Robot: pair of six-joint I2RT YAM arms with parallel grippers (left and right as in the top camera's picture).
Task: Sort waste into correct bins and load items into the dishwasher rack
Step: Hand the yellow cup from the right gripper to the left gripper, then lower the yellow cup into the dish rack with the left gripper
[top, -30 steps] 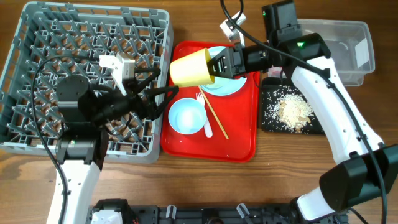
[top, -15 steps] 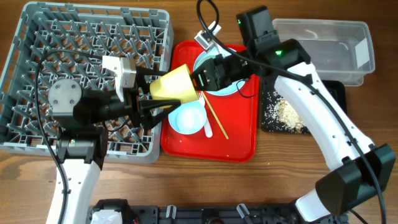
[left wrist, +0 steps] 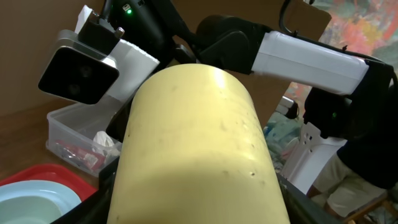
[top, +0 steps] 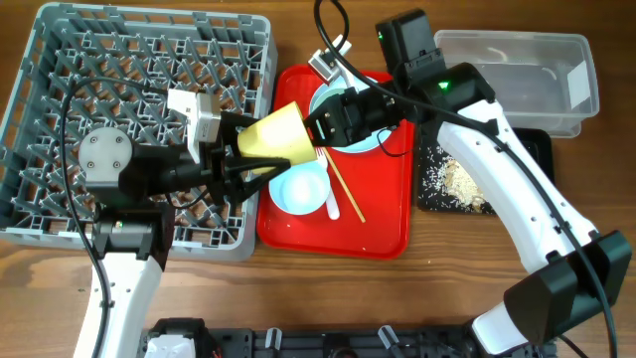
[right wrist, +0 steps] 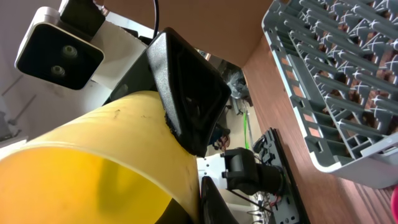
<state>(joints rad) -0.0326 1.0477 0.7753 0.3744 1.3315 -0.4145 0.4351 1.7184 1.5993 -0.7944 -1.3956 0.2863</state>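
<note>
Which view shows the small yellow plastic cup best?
Overhead: the whole small yellow plastic cup shows, tipped sideways above the red serving tray's left edge. Left wrist shows only its outer wall, filling the middle of the frame; right wrist shows only part of its wall and rim.

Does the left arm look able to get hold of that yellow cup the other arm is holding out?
Probably yes. The yellow cup lies sideways between the left gripper's spread fingers, with nothing between them. The right gripper pinches only its rim end, leaving the body free.
</note>
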